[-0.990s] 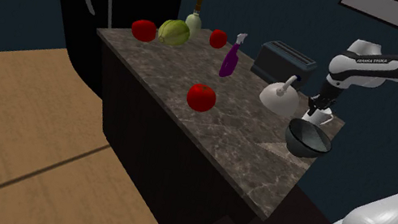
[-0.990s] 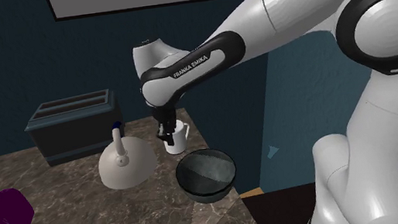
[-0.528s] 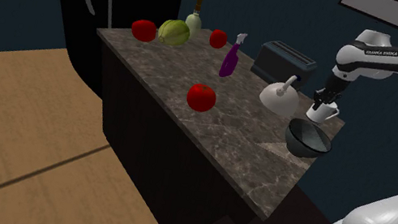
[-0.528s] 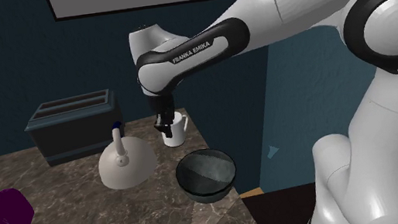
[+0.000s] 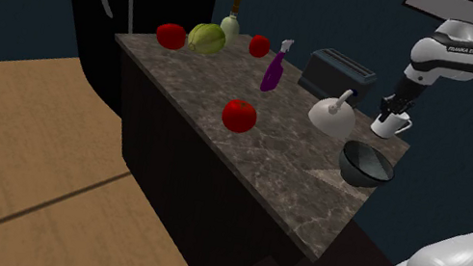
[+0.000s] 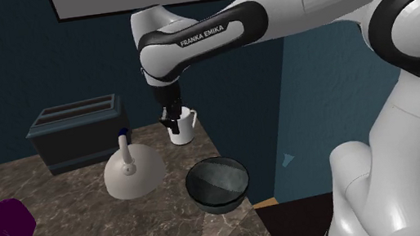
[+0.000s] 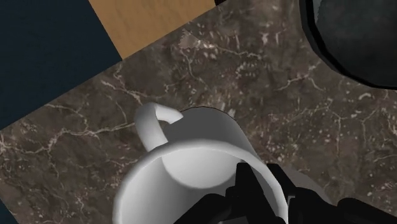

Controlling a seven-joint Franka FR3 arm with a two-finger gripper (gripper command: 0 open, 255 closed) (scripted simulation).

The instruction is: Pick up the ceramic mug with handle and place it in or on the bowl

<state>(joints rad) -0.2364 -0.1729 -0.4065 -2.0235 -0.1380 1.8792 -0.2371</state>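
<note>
Risen since the earlier frames: white mug (image 5: 390, 126), now carried higher above the bench (image 5: 268, 166) and hanging clear of it; jaws pinching the mug's wall near the rim, one finger inside and one outside, so it stays upright with its handle free; height gained presumably to clear the bowl's rim before crossing over. Dark bowl (image 5: 364, 164), one, empty, standing near the bench's end just below the mug in the shoulder view; the mug is not yet over it. White kettle (image 5: 333, 117), one, just beside the bowl; dark toaster (image 5: 337, 73), one, at the wall behind the kettle; purple spray bottle (image 5: 274, 70), one; red fruits (image 5: 239, 115), three, well apart from each other; green round vegetable (image 5: 206, 39), one; pale bottle (image 5: 231, 25), one, at the far corner.
</note>
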